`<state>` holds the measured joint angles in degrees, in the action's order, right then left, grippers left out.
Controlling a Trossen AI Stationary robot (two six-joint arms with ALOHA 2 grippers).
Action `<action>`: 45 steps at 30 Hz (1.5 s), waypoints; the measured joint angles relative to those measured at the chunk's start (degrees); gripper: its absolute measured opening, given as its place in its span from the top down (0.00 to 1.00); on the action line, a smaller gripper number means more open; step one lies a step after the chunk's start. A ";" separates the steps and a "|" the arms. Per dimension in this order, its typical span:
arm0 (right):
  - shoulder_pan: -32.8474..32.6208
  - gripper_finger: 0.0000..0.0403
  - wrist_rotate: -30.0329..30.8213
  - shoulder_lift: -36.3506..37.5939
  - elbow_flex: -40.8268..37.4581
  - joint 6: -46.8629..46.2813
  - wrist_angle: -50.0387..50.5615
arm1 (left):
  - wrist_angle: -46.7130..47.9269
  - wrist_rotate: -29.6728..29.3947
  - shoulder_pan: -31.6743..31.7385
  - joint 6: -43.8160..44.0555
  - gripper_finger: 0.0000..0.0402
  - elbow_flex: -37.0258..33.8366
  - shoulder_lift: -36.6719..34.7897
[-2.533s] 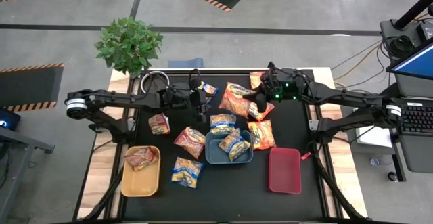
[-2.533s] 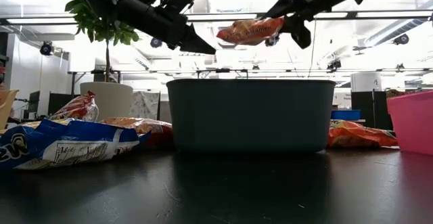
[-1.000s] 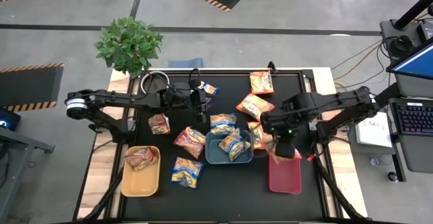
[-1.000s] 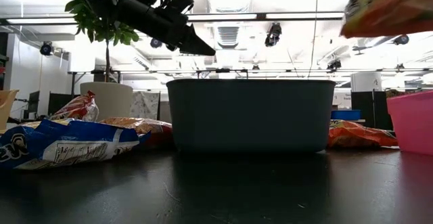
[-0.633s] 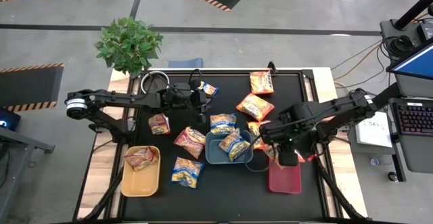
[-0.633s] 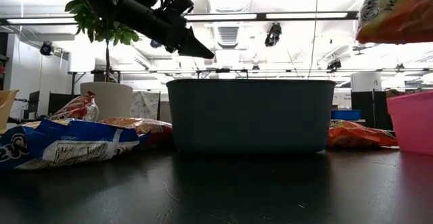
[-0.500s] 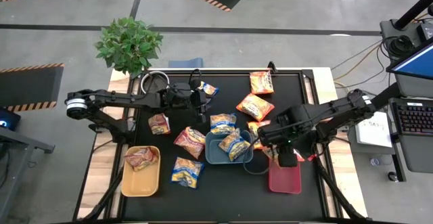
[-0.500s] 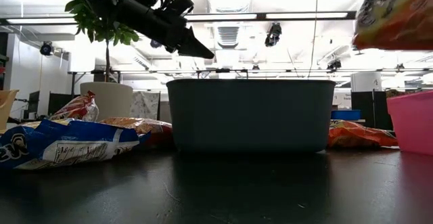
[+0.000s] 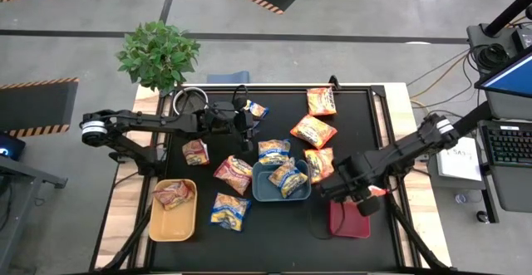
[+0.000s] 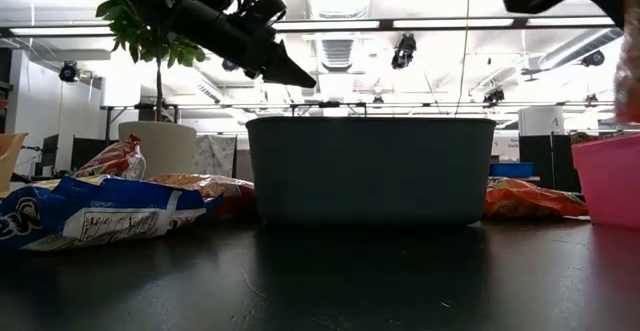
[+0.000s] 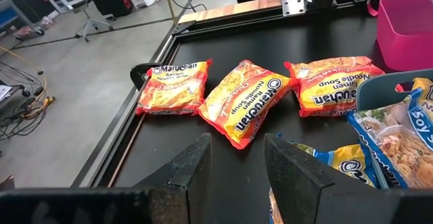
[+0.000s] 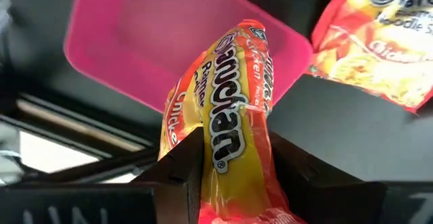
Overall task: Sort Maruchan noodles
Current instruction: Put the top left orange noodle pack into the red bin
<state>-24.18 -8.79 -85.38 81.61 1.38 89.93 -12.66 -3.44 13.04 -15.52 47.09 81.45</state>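
An orange Maruchan packet [image 12: 226, 126] is pinched between the right gripper [image 12: 230, 158] fingers, over the red tray [image 9: 342, 223] at the high view's lower right. It should be lowered inside the rim before release. The left gripper [image 11: 235, 162], part open and empty, waits upper centre.

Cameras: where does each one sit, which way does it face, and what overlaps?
High: overhead, straight down; both arms.
Low: table height, facing the blue tray; left gripper overhead.
Left wrist: past open fingers at orange packets.
Right wrist: own fingers clamp an orange packet above the red tray.
Shared: red tray.
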 joint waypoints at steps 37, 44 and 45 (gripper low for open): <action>-0.55 0.71 9.48 -5.97 -6.94 3.22 -6.92 | -0.05 0.00 0.00 0.56 0.70 0.00 0.00; -0.55 0.73 10.36 -6.29 -6.94 7.67 -6.85 | -0.10 0.00 0.02 0.60 0.70 0.00 0.00; -0.55 0.72 10.59 -6.29 -6.94 8.31 -6.95 | -0.10 0.00 0.02 0.64 0.70 0.00 0.00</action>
<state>-24.73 1.81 -91.68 74.67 9.69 82.97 -12.75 -3.44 13.06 -14.88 47.09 81.45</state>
